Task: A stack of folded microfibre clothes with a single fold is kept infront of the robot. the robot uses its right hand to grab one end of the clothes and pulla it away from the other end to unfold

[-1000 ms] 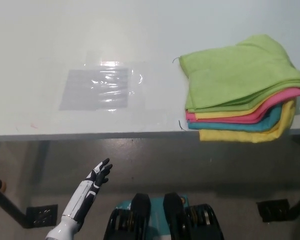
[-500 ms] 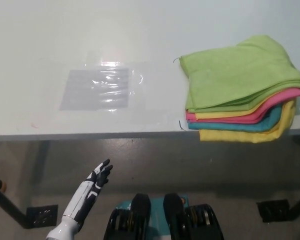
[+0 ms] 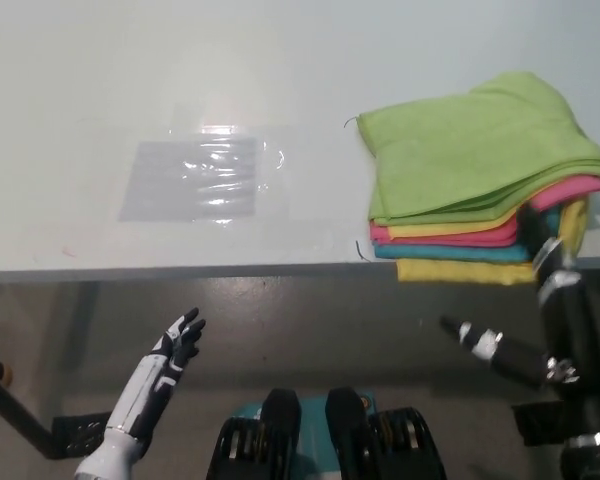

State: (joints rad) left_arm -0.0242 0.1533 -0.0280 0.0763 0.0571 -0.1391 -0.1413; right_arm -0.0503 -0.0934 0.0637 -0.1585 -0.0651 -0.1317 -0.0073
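Stack of folded cloths [image 3: 480,180] (green on top) at desk [image 3: 100,90] front-right edge, right hand [image 3: 540,335] below it, fingers spread, empty, left hand [image 3: 170,350] open, low

The stack of folded microfibre cloths [image 3: 480,180] lies flat at the tabletop's [image 3: 180,70] near edge, toward its right end. A green cloth [image 3: 475,150] is on top; pink, yellow and teal edges fan out beneath, the lowest yellow one overhanging the edge.
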